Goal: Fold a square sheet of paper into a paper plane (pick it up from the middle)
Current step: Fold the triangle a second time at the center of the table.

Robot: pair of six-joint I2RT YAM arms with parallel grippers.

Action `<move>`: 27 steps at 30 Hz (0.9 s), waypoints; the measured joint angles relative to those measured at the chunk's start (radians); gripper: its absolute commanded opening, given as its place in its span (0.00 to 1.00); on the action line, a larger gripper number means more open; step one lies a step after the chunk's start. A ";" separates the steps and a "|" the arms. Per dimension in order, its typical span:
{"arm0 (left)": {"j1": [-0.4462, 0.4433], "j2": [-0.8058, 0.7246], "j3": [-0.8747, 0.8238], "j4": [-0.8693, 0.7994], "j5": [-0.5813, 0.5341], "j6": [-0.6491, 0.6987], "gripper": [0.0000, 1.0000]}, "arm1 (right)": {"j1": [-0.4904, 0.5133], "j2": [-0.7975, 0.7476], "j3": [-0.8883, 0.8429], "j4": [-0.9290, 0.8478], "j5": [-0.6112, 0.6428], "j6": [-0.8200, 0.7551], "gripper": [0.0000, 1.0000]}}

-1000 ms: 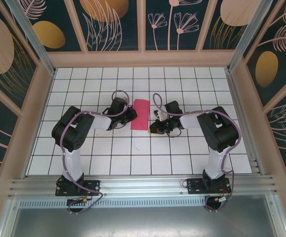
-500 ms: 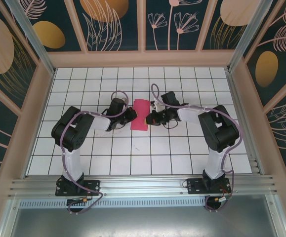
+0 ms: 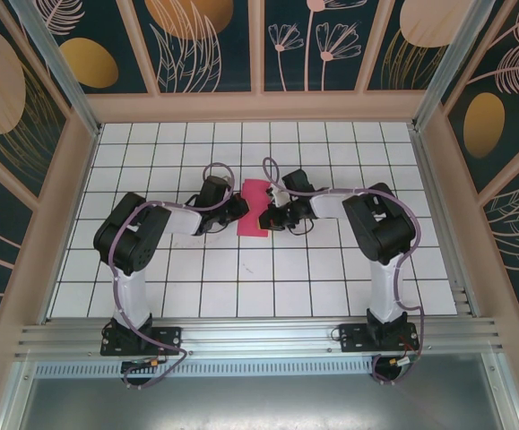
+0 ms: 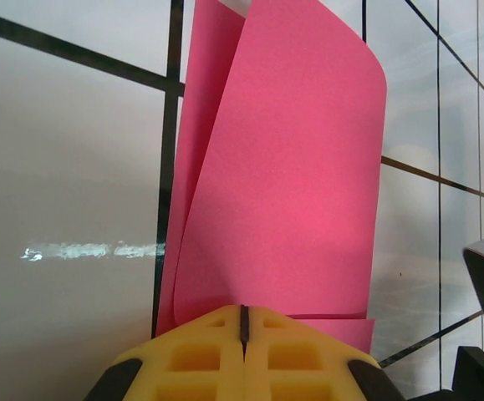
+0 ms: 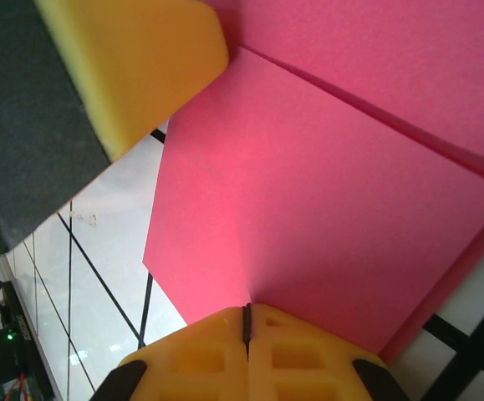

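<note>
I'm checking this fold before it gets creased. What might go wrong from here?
1. The top flap of the pink paper bows up loosely and sits off the layer below, so pressing now may set a skewed crease.
2. The left gripper and right gripper both pinch it from opposite sides; pulling apart might tear it.

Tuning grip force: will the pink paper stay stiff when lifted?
Probably floppy: the pink paper bows in a loose curl above the left gripper. Likely light and easily creased, being a thin folded sheet pinched by the right gripper too.
</note>
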 measured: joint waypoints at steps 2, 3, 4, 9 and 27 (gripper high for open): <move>0.004 0.004 0.014 -0.016 -0.017 0.013 0.07 | 0.000 -0.009 -0.020 0.023 0.000 -0.009 0.00; 0.007 0.007 0.022 -0.026 -0.024 0.017 0.07 | 0.000 -0.012 -0.027 0.034 0.000 -0.015 0.00; 0.011 0.012 0.033 -0.036 -0.025 0.021 0.07 | 0.000 -0.014 -0.033 0.042 -0.001 -0.020 0.00; 0.025 0.017 0.046 -0.045 -0.060 0.036 0.08 | 0.000 -0.017 -0.041 0.057 -0.004 -0.023 0.00; 0.030 -0.145 0.014 -0.043 0.004 0.050 0.19 | -0.005 -0.129 0.022 -0.100 0.077 0.025 0.47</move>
